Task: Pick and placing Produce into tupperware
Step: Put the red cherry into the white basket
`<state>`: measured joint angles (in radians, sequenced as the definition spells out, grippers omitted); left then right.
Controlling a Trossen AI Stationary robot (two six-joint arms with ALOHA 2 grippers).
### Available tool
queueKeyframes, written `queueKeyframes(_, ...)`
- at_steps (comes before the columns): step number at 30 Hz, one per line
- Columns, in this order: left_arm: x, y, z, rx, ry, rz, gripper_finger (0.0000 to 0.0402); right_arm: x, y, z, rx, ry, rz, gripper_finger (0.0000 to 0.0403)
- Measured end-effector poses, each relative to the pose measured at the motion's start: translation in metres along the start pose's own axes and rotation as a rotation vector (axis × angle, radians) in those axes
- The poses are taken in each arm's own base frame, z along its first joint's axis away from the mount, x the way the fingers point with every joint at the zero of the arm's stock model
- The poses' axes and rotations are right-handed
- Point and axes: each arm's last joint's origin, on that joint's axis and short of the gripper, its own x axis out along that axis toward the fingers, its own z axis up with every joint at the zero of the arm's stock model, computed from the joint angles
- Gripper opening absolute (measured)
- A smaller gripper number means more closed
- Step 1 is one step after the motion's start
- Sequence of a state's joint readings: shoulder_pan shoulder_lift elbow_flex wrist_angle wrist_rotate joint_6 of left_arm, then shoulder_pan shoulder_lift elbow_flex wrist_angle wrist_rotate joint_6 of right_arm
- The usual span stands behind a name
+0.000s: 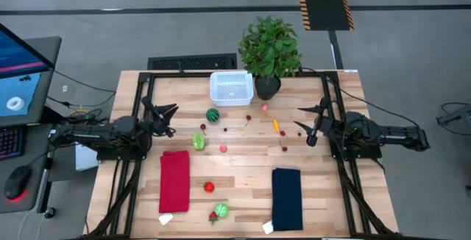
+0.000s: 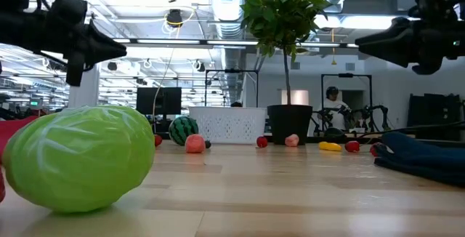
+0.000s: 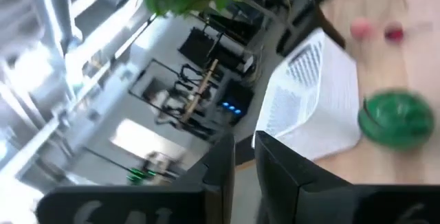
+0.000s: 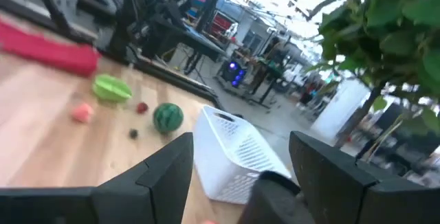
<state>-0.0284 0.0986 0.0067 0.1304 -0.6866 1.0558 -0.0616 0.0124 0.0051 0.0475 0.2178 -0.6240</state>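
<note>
White perforated tupperware (image 1: 231, 87): stands at the far middle of the desk (image 1: 243, 196), just beside the black-potted plant (image 1: 270, 48); no produce is visible inside it from above.

Produce, loose on the desk, none yet binned:
- striped watermelon ball (image 1: 213, 115), near the basket's front left corner;
- pale green cabbage-like piece (image 1: 199, 140), nearer the front than the melon and slightly left of it;
- small pink piece (image 1: 223, 149), close to the cabbage piece;
- yellow-orange piece (image 1: 276, 126), long axis running roughly front to back, toward the right arm's side;
- two red pieces (image 1: 209, 187) and a round green piece (image 1: 219, 211), near the front edge between the cloths.

Cloths: red cloth (image 1: 174, 181) front left, navy cloth (image 1: 287, 198) front right.

Left end effector (image 1: 168, 114): raised over the left side of the desk, fingers nearly together, clenched on nothing that can be seen. The watermelon ball lies just to its right, making this the nearer arm for the melon and the cabbage piece.

Right end effector (image 1: 313, 118): raised over the right side, fingers spread wide, released and empty. The yellow-orange piece lies just to its left; the basket lies farther off, left and toward the far edge. This arm looks nearer to that piece, and its spread fingers appear readier for a pick.
</note>
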Motion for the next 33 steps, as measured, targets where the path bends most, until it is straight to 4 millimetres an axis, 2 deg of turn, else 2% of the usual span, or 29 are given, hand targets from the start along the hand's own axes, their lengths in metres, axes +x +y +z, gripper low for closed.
queueKeyframes(3, 0.0, -0.003, -0.002, 0.07, 0.014, -0.026, 0.005, 0.0, 0.0, 0.0, -0.012, -0.002, 0.003, 0.0265)
queueKeyframes(7, 0.0, -0.004, 0.0, 0.049, -0.029, -0.049, 0.005, 0.0, 0.0, 0.001, 0.023, -0.013, 0.016, 0.0265)
queueKeyframes(13, -0.004, -0.008, 0.013, -0.407, -0.417, -0.379, 0.005, -0.001, 0.003, 0.008, 0.535, -0.109, 0.161, 0.0265)
queueKeyframes(17, -0.011, -0.01, 0.021, -0.73, -0.581, -0.726, 0.005, -0.002, 0.003, 0.011, 0.832, -0.124, 0.191, 0.0265)
queueKeyframes(20, -0.013, -0.006, 0.024, -0.863, -0.62, -0.791, 0.005, -0.002, 0.003, 0.012, 0.939, -0.117, 0.204, 0.0265)
queueKeyframes(23, -0.016, 0.003, 0.03, -1.052, -0.686, -0.856, 0.005, -0.002, 0.003, 0.012, 0.956, -0.123, 0.205, 0.0265)
queueKeyframes(28, -0.017, 0.01, 0.033, -1.156, -0.719, -0.841, 0.005, -0.002, 0.002, 0.013, 1.028, -0.121, 0.209, 0.0265)
queueKeyframes(31, -0.013, 0.01, 0.03, -1.234, -0.604, -0.682, 0.005, -0.002, 0.003, 0.012, 1.061, -0.111, 0.212, 0.0265)
queueKeyframes(33, -0.008, 0.011, 0.026, -1.376, -0.474, -0.523, 0.005, -0.002, 0.003, 0.011, 1.059, -0.096, 0.213, 0.0265)
